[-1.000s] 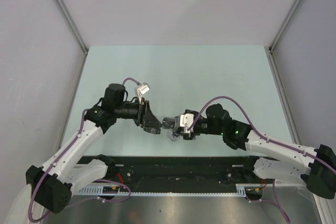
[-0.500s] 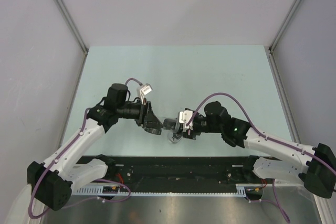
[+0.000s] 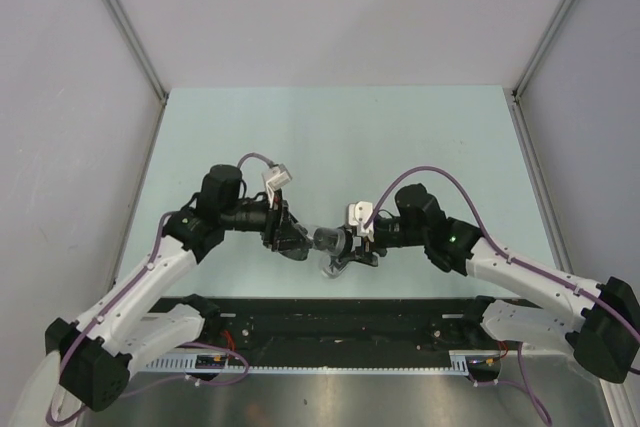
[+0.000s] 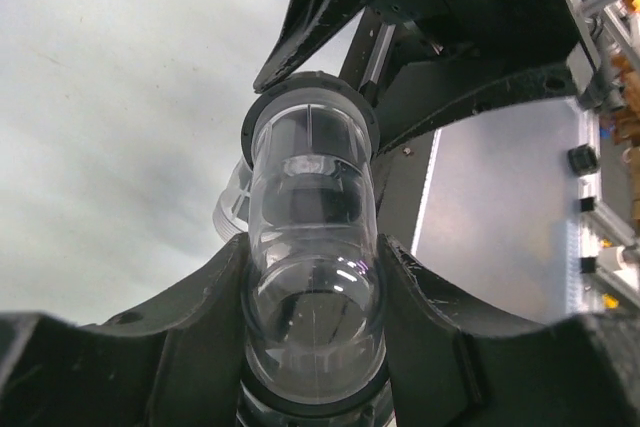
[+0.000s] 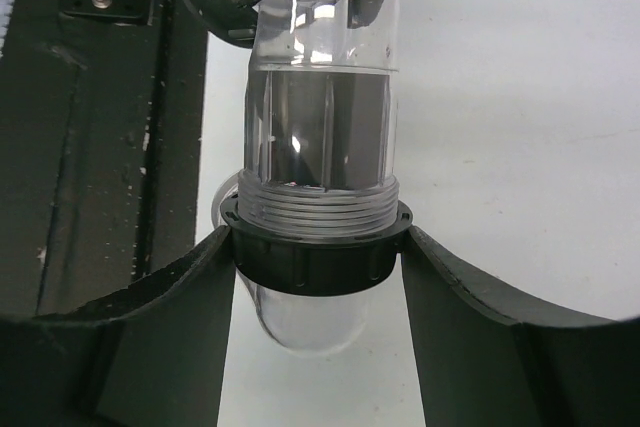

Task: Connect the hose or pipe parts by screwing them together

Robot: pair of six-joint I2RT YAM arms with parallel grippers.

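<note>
left wrist view: the left gripper (image 4: 315, 299) clamps a clear tube (image 4: 311, 182). right wrist view: the right gripper (image 5: 314, 247) squeezes the dark ring (image 5: 312, 263) at the tube's other end.

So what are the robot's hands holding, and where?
The left tool pinches the clear tube by its sides; the right tool grips the black ring by its rim.

I see a clear plastic tube (image 4: 315, 287) end to end with a clear threaded fitting (image 5: 320, 137) wearing a black ring (image 5: 315, 255), level, near centre.
</note>
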